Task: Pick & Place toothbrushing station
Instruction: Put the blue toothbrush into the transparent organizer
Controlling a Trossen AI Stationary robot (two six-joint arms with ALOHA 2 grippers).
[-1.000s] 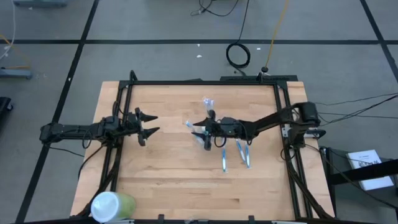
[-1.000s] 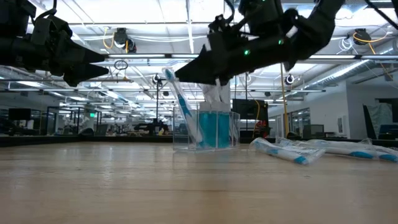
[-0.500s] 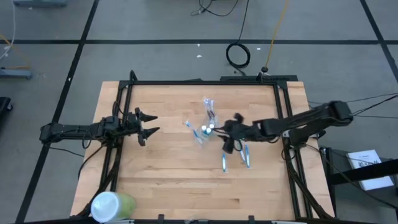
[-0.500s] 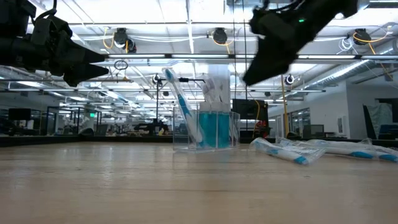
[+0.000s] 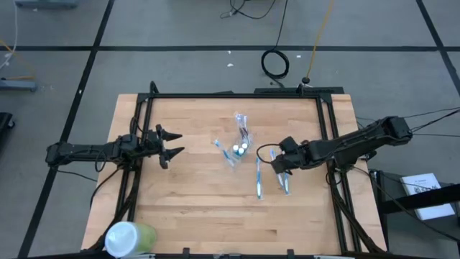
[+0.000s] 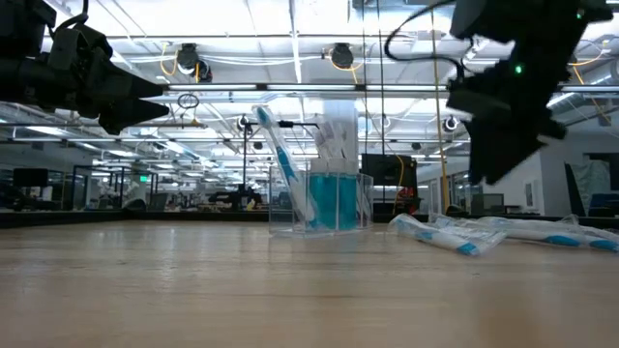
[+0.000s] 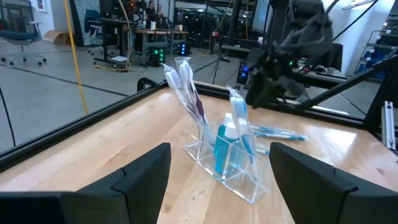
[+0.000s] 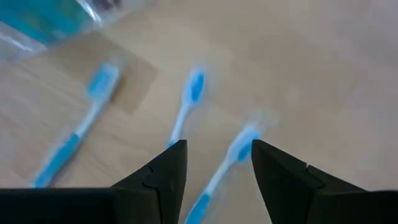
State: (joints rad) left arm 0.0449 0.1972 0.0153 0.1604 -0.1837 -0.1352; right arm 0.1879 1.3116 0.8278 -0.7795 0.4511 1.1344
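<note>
A grey tiled floor surrounds the wooden counter [image 5: 194, 208], and from above a clear plastic holder [image 5: 237, 147] stands near the middle of it with brushes and tubes already in it, while three blue-and-white toothbrushes [image 5: 259, 180] lie loose just beside it toward the right arm. The right pincer [image 5: 277, 164] hangs over those loose brushes, and the left pincer [image 5: 167, 145] waits well apart on the other side; a green cup with a white lid [image 5: 128, 237] sits at the counter's near corner, untouched. At counter level, with a lit workshop hall behind, the holder [image 6: 319, 203] stands upright with a toothbrush [image 6: 280, 159] leaning in it, and the loose brushes [image 6: 455, 237] lie flat beside it under the right pincer [image 6: 503, 145], which carries nothing. The left wrist camera shows its own pincer [image 7: 217, 180] spread wide and empty, facing the holder [image 7: 227, 162] with several brushes and a teal-and-white tube [image 7: 225, 146] inside. The right wrist camera looks down on three brushes [image 8: 186, 106] on the wood, its pincer [image 8: 217, 165] parted and gripping nothing. The station looks part filled: some brushes are in and three are left to pick up.
</note>
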